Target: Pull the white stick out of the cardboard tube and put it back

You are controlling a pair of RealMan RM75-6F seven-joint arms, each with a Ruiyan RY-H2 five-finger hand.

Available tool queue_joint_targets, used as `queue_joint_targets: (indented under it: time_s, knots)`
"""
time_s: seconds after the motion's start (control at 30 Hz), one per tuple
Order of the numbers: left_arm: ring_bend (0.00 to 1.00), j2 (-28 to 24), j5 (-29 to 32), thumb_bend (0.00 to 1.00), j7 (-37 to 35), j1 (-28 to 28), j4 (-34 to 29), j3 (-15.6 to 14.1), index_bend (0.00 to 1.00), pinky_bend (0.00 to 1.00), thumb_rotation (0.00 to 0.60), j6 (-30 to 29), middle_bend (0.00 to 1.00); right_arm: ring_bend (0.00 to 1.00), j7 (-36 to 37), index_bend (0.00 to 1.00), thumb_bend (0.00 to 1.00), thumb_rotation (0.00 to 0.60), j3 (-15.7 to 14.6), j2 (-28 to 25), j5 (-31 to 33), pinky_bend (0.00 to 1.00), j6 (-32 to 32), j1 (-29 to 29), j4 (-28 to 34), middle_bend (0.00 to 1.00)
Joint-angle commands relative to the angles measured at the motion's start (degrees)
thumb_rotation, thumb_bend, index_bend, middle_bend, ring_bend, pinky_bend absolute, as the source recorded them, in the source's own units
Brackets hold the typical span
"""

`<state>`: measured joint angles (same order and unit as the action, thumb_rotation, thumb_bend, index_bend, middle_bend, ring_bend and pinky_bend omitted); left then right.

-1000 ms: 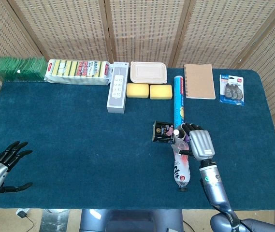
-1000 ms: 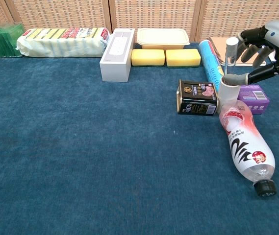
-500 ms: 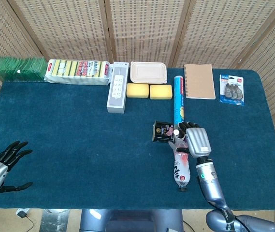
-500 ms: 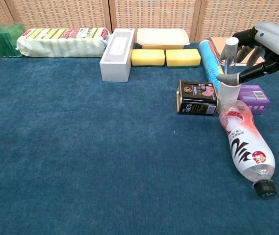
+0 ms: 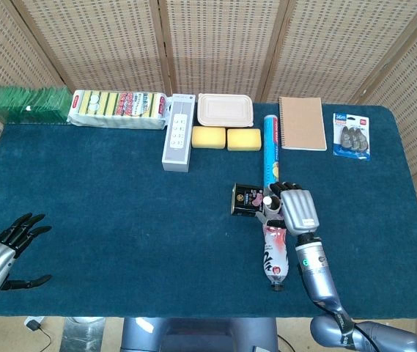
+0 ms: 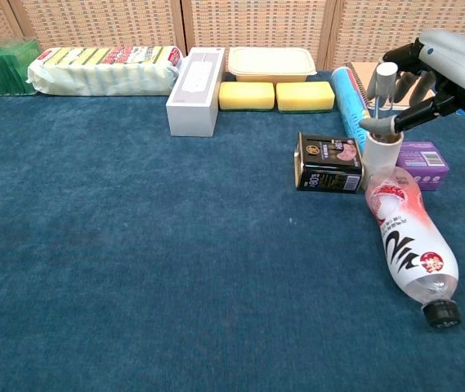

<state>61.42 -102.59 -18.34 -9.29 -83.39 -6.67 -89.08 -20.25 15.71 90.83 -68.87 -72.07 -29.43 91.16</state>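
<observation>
So nearest the camera in the chest view, lower right, is the plastic bottle (image 6: 408, 249) lying on its side, black lettering on the label I can't make out. Right behind its base stands the cardboard tube (image 6: 382, 153), with the white stick (image 6: 385, 82) poking up out of it. The right hand (image 6: 438, 67) has its fingers still open around the top of the stick, thumb low near the tube rim. Compared to a second ago the hand has slid toward the left of the frame and the stick hasn't moved in the tube, so I'd guess the hand is closing in to grip it. The left hand (image 5: 1, 253) sits lower left in the head view, fingers spread, holding nothing. Further back, the black tin (image 6: 328, 162) has print too small to read, same with the sponge pack (image 6: 105, 67) upper left.
</observation>
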Motion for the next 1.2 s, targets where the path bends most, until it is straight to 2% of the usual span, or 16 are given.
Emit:
queue_joint_targets:
  time_s: [0.03,0.4,1.2]
  knots:
    - [0.03,0.01,0.06,0.11,0.06,-0.01,-0.04,0.03,0.16,0.24,0.459,0.04,0.08,0.42,-0.13,0.44,0.28,0.484,-0.14,0.00,0.18,0.40,-0.03,-0.02,-0.01,0.45]
    - [0.03,0.02,0.13,0.11,0.13,0.02,0.01,0.05,0.16,0.24,0.460,0.01,0.08,0.44,-0.74,0.47,0.28,0.594,-0.43,0.04,0.65,0.42,-0.33,-0.21,-0.09,0.48]
    - [0.03,0.14,0.11,0.11,0.89,-0.09,-0.27,-0.02,0.16,0.24,0.466,0.42,0.08,0.48,-2.54,0.52,0.28,0.600,-0.45,-0.46,1.68,0.43,-0.86,-0.81,0.44,0.51]
